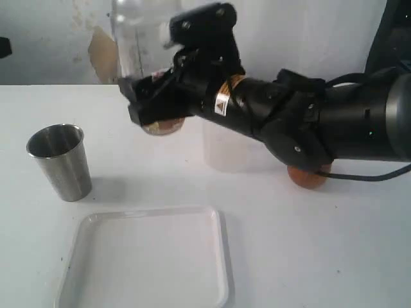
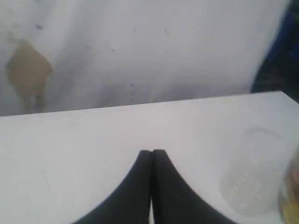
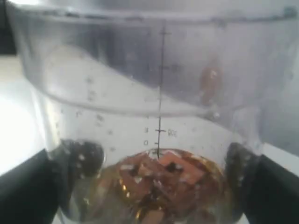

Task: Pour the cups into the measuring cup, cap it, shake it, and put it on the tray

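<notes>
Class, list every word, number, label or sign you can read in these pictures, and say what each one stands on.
Nothing can be read with certainty.
measuring cup: printed scale line with ticks and small figures, too blurred to read.
sticker on the right arm: silver and orange, too small to read.
steel tumbler and tray: no markings visible.

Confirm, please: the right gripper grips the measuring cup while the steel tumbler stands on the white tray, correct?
No: the steel tumbler stands on the table beside the white tray, as the exterior view shows; the right gripper does grip the measuring cup.
</notes>
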Robot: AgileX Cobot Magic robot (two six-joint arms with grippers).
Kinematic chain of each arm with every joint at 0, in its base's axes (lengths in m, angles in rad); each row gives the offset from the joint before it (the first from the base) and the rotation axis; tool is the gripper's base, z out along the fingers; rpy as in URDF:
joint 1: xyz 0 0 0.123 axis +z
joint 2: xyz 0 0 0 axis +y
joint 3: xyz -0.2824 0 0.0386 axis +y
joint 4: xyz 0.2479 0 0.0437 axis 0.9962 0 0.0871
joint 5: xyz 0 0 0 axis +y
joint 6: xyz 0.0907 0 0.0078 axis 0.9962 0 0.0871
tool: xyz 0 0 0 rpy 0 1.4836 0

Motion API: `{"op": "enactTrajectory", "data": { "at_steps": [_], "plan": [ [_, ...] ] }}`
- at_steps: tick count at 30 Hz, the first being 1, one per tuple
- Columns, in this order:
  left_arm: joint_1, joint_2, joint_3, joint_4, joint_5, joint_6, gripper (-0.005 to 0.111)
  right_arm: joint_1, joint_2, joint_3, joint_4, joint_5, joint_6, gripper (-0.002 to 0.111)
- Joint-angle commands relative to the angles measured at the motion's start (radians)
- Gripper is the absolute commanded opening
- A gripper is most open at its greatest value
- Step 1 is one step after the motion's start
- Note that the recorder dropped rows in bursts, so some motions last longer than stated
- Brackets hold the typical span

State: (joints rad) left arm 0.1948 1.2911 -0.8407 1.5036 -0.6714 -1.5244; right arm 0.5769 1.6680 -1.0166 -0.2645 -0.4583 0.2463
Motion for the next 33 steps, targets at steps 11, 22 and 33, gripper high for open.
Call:
{"op": "enactTrajectory", "data": {
  "at_steps": [11, 22, 33],
  "plan": [
    [0.001, -0.530, 0.569, -0.857, 0.052, 0.530, 0.000, 0.023, -0.090, 0.017, 0.175, 0.089, -0.101, 0.000],
    [0.001, -0.708, 0.838, -0.871, -0.098, 0.594, 0.000, 0.094, -0.132, 0.062, 0.050, 0.153, -0.090, 0.000],
    [0.001, -0.763, 0.841, -0.799, -0.009, 0.577, 0.000, 0.149, -0.170, 0.085, 0.248, 0.165, -0.391, 0.000]
  ]
}}
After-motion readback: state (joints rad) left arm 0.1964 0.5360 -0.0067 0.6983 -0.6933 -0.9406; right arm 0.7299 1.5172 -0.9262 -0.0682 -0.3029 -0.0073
